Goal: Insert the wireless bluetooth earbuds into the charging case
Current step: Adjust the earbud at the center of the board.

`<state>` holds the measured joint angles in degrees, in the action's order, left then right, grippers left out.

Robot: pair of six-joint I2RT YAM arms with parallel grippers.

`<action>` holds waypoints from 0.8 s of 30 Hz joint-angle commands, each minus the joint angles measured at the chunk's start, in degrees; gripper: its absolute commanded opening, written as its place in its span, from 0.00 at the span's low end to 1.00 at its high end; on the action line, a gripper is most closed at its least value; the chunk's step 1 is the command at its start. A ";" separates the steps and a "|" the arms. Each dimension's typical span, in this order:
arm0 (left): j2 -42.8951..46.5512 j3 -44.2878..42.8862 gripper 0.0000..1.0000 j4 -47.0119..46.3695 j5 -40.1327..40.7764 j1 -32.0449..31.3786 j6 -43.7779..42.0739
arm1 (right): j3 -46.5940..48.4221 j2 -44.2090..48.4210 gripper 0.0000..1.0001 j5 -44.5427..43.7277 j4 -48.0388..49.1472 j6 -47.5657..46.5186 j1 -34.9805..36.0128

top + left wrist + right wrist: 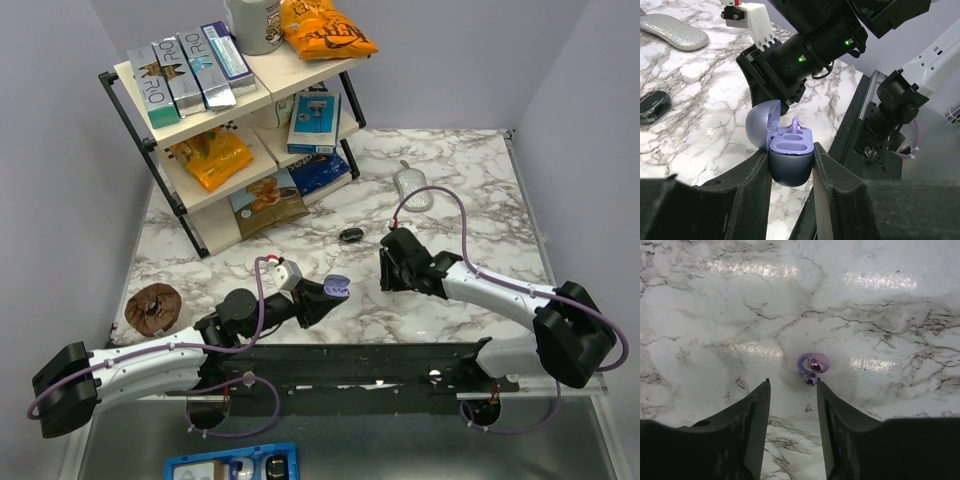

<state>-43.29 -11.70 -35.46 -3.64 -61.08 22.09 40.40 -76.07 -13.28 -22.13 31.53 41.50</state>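
Observation:
My left gripper (325, 295) (791, 150) is shut on the periwinkle charging case (336, 286) (790, 165), holding it above the table with its lid (761, 125) swung open. One translucent purple earbud (796, 125) sits in the far socket; the nearer sockets look empty. My right gripper (388, 272) (793, 382) points down at the marble, open with nothing between its fingers. A second purple earbud (812, 366) lies on the table just past its fingertips, close to the right fingertip (821, 387). In the top view this earbud is hidden.
A glossy black oval object (351, 235) (652, 106) lies on the marble behind the grippers. A silver glittery hairbrush-shaped object lies farther back. A stocked shelf rack (240, 120) stands back left, a brown round item (152, 306) at the left edge.

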 commanded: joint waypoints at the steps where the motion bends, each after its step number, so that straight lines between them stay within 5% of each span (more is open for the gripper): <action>1: 0.66 0.19 0.00 -0.05 1.09 -0.62 -0.47 | -1.55 -0.13 0.54 -2.98 0.50 1.34 -0.27; 24: 0.92 0.37 0.00 0.75 2.14 -1.94 -0.29 | 0.91 -6.46 0.58 8.27 6.57 5.38 -0.45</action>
<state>-43.11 -11.70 -33.93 -3.16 -62.39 21.96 39.94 -81.03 -8.01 -18.55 35.03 41.23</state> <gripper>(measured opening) 0.413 0.575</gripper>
